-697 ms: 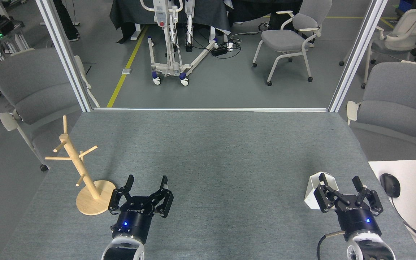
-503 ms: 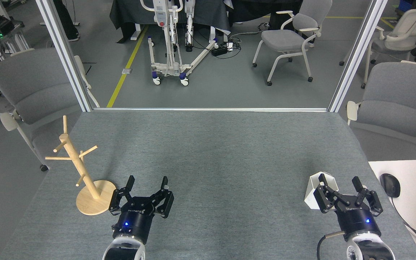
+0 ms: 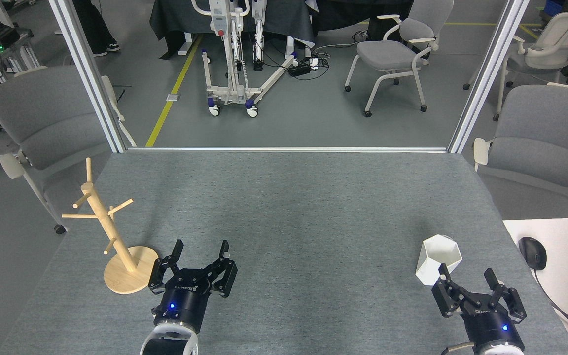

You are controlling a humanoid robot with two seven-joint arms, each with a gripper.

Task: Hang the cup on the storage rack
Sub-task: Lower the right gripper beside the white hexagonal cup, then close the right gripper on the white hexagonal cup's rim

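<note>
White faceted cup (image 3: pixel 438 259) upright on grey tabletop (image 3: pixel 294 207), right; wooden mug rack (image 3: pixel 111 236) far left, nothing between. Right gripper (image 3: pixel 469 278) backed off cup since earlier, open, empty. Left gripper (image 3: pixel 200 250) open, empty, beside rack base.

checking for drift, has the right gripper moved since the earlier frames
Yes. The right gripper has pulled back toward the near table edge, away from the cup, which stayed put.

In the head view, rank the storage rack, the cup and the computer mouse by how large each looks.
1. Storage rack, clearly the largest, by height and round base.
2. Cup.
3. Computer mouse, smallest; it lies at about the same depth as the cup, so nearness hardly skews this.
</note>
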